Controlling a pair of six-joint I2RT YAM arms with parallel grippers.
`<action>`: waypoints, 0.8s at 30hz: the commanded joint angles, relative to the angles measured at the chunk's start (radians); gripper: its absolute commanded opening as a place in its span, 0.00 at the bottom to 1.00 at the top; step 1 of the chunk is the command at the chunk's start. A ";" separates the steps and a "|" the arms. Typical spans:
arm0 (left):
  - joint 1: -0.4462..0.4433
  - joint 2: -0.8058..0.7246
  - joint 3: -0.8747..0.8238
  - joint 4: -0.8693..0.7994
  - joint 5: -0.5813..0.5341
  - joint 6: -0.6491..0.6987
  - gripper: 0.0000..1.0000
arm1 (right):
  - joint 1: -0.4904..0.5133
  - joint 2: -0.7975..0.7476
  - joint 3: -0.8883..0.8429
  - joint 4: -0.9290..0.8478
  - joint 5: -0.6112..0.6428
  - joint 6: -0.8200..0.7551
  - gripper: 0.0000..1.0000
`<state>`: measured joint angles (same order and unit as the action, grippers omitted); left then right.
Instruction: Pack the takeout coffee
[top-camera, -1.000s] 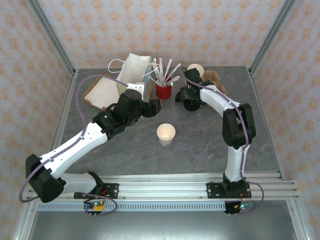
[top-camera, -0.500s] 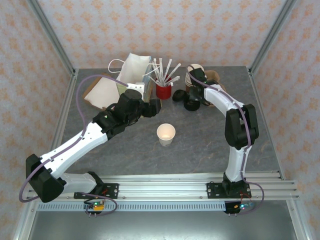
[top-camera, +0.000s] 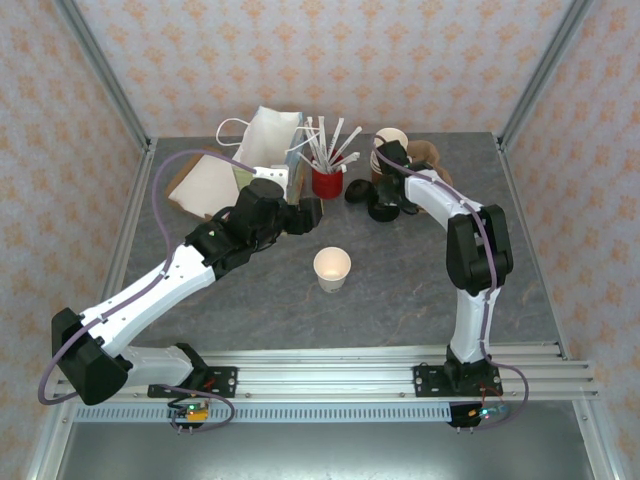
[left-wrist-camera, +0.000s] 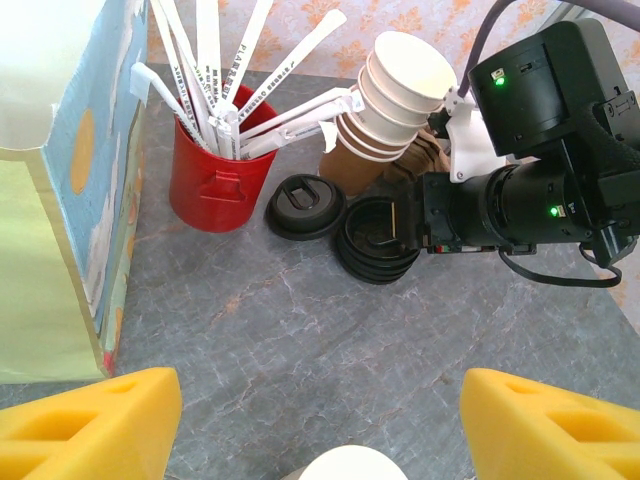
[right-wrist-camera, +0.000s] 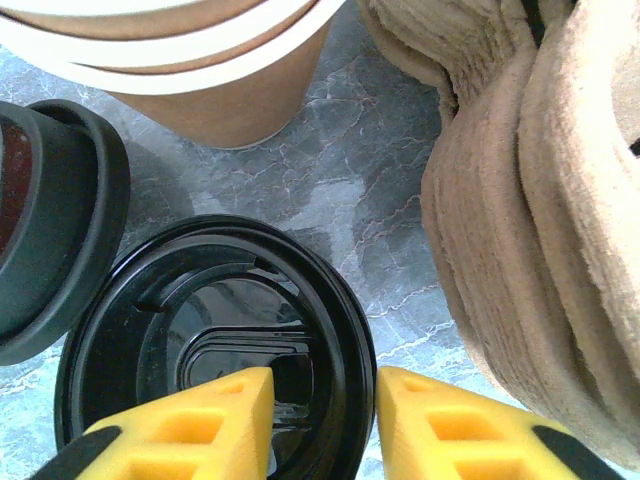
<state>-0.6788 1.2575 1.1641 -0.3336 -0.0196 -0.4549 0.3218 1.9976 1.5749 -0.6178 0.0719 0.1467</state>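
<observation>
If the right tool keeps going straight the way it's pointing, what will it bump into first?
The black lid. The right tool points down at it and straddles its rim, so the lid is right there in the way. It looks very close, but I can't tell if it's touching yet.

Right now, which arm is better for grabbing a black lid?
The right. The right gripper is already at the black lid, one finger inside its rim and one outside. The left gripper hangs open near the lidless cup, away from that lid.
</observation>
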 joint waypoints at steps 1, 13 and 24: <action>0.002 0.000 -0.003 -0.001 -0.010 -0.014 0.75 | -0.006 0.013 0.025 -0.028 0.017 0.011 0.30; 0.002 0.002 -0.005 0.000 -0.009 -0.014 0.75 | -0.009 -0.009 0.021 -0.024 0.019 0.014 0.17; 0.002 0.000 -0.005 0.001 -0.009 -0.018 0.74 | -0.019 -0.104 -0.013 -0.014 0.014 0.024 0.10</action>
<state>-0.6788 1.2575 1.1637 -0.3336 -0.0189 -0.4698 0.3138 1.9697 1.5742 -0.6178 0.0715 0.1577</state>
